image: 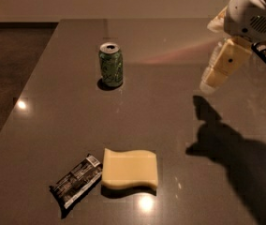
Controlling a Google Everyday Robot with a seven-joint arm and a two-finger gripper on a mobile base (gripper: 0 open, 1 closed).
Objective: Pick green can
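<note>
The green can [111,64] stands upright on the grey table [170,116], toward the back left, its silver top with the pull-tab opening showing. My gripper [211,82] hangs above the table at the right, well to the right of the can and apart from it. It holds nothing that I can see. Its shadow falls on the table below it.
A pale yellow sponge [130,168] lies near the front, with a dark flat snack wrapper [76,179] touching its left side. The table's left edge runs diagonally with dark floor beyond. A wall lies behind the table's back edge.
</note>
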